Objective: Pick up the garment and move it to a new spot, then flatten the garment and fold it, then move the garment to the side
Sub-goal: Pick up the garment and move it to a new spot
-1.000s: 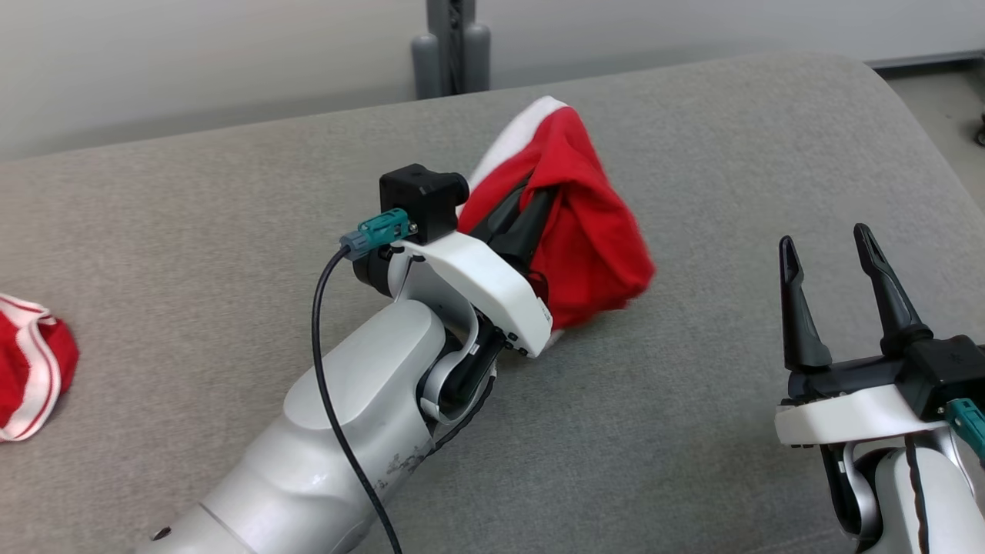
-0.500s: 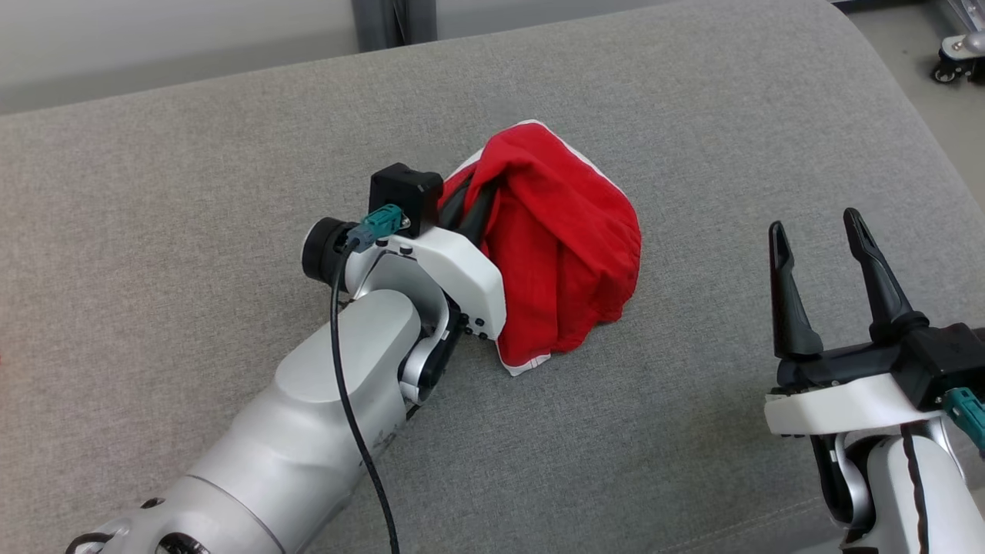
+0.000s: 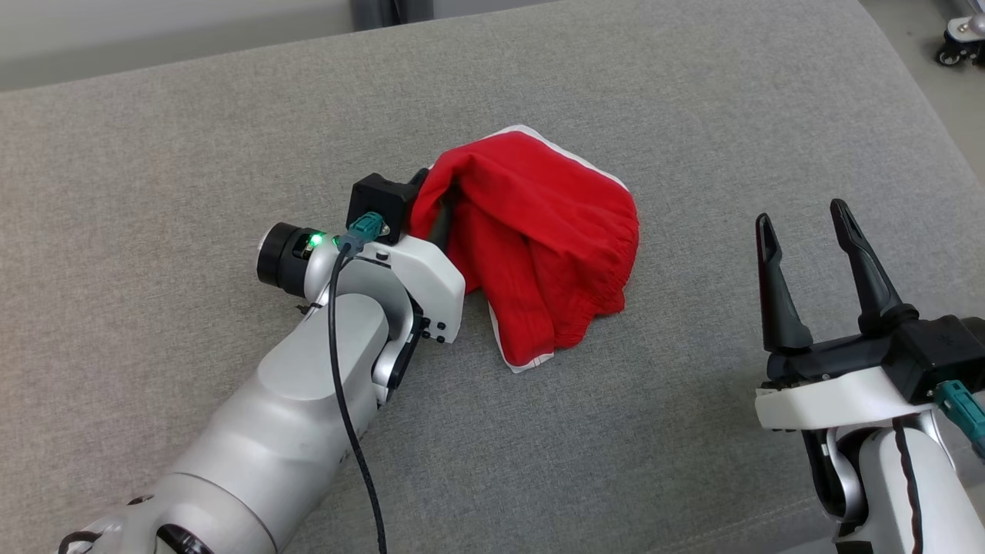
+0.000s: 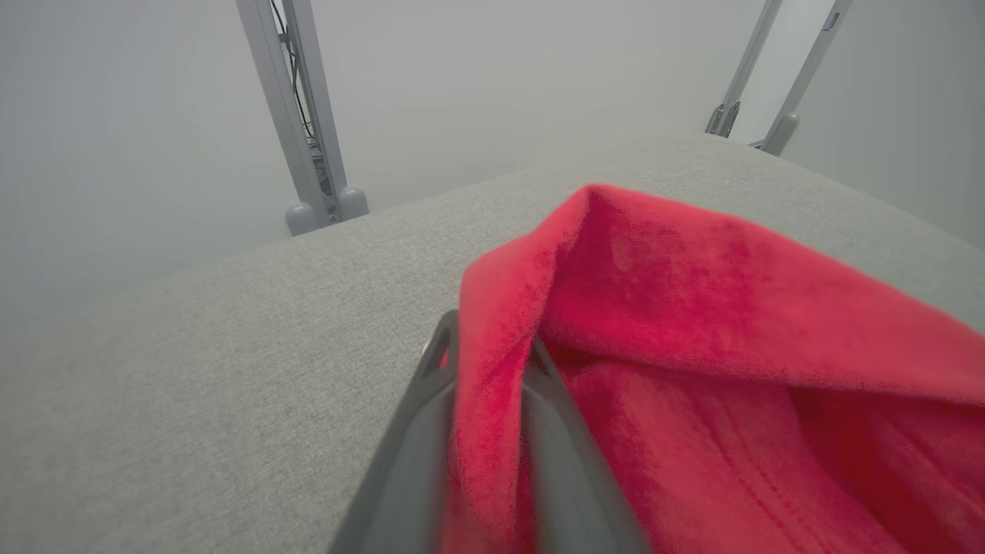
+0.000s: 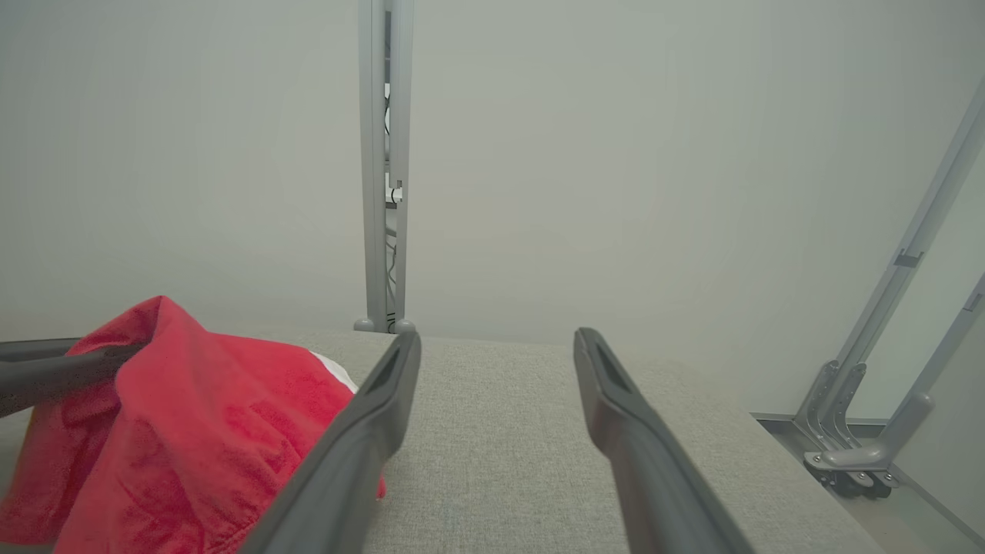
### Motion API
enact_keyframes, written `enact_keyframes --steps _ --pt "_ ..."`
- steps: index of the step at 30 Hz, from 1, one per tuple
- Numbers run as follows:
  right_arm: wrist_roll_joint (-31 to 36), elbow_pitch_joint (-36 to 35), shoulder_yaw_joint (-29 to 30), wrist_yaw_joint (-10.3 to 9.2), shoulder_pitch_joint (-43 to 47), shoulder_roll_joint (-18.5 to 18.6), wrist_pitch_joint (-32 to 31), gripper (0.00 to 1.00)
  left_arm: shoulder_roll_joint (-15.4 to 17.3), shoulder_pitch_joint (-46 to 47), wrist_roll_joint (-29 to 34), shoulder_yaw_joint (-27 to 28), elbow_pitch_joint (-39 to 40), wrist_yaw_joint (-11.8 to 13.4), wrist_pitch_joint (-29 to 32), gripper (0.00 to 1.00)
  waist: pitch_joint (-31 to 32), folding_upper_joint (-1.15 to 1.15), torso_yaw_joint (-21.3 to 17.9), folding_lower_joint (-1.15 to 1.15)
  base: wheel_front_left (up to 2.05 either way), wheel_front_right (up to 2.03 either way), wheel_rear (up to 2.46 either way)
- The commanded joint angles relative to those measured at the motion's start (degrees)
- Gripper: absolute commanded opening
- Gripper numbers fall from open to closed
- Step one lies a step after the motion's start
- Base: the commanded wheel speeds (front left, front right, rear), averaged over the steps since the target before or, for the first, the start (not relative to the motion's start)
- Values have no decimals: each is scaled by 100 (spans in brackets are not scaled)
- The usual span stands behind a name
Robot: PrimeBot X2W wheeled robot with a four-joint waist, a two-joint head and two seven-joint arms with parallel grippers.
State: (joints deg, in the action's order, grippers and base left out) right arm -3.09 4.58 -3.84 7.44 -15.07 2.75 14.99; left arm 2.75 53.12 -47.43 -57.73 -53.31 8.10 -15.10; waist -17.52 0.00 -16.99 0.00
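The left half of the grey padded surface (image 3: 131, 169) is open room up to its far edge. The left end effector (image 4: 492, 346) has 1 fold of the red garment (image 3: 554, 231), heaped mid-frame, between its 2 fingers (image 4: 412, 469); pinched or loose, I cannot tell. Lower right, the right end effector (image 3: 799, 214) stands open, empty, near the surface's rounded right edge.

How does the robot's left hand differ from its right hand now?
The left hand has a fold of the red garment between its fingers; the right hand holds nothing. The left hand's fingers stand close together, the right hand's wide apart. Both have dark fingers.
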Motion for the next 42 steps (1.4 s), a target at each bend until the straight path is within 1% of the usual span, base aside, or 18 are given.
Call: enact_keyframes --steps 1,11,15,21,24,27,31,36,42 --pt "0 8 26 9 -46 27 24 100 26 -9 -13 26 25 -31 -13 100 23 0 48 0 0 0 0" --pt "118 74 85 9 18 27 24 100 26 -119 222 418 524 12 -11 100 307 0 329 0 0 0 0" --pt "166 77 111 9 78 27 24 100 26 -261 484 752 839 48 -10 100 505 0 491 0 0 0 0" --pt "247 82 138 9 226 27 24 100 64 -699 1102 1448 1460 102 -10 100 827 0 747 0 0 0 0" --pt "290 76 143 9 321 29 24 100 148 -1109 1476 1848 1906 151 -10 100 958 0 874 0 0 0 0" --pt "351 89 155 9 423 28 24 100 279 -1499 2094 2063 2387 277 -10 100 1078 0 1002 0 0 0 0" --pt "405 112 165 9 539 29 24 100 325 -2312 2621 2451 3025 397 -10 100 1253 0 1110 0 0 0 0" --pt "447 124 186 9 691 28 24 100 313 -3365 2941 3016 3649 312 -10 100 1410 0 1255 0 0 0 0" --pt "415 219 205 9 932 28 24 100 240 -4379 3387 3641 4217 195 -10 100 1554 0 1407 0 0 0 0"
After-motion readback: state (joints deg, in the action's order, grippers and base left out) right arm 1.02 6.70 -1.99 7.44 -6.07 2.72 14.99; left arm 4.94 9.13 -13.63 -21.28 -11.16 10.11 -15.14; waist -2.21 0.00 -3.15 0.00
